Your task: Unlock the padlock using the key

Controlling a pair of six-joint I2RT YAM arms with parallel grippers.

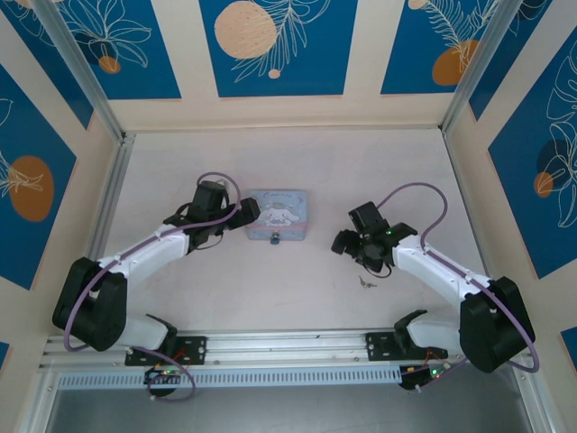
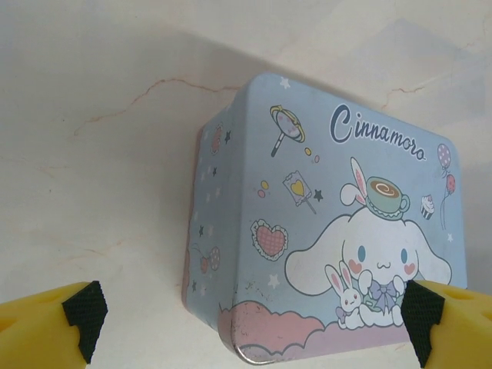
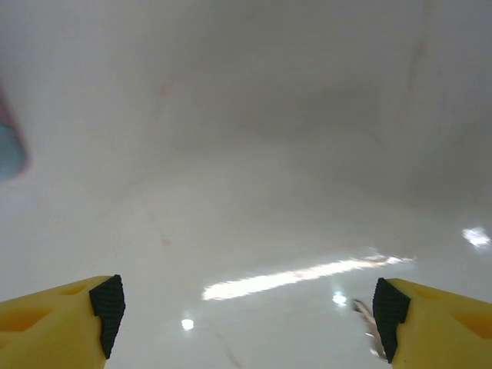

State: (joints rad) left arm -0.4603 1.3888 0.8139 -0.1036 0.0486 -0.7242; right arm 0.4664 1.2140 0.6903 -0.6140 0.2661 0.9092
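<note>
Nearest, low in the left wrist view: yellow, black-tipped left fingers (image 2: 42,334), spread wide and gripping nothing, flanking a light blue cartoon-printed rectangular tin box (image 2: 330,223) on the pale marbled worktop (image 2: 100,154). From above, centre frame: tiny dark blue-grey padlock (image 1: 275,239) at the tin's lower edge, seemingly touching it. Further right, alone on bare worktop: tiny thin silvery-grey metal key (image 1: 367,283). Low corners of the right wrist view: yellow right fingers (image 3: 442,327), likewise parted wide, empty.

Pale marbled tabletop (image 1: 270,298), cream walls (image 1: 362,54) with blue leaf-and-orange-circle panels (image 1: 306,54), aluminium corner posts (image 1: 79,68), metal rail (image 1: 288,344) along near edge
</note>
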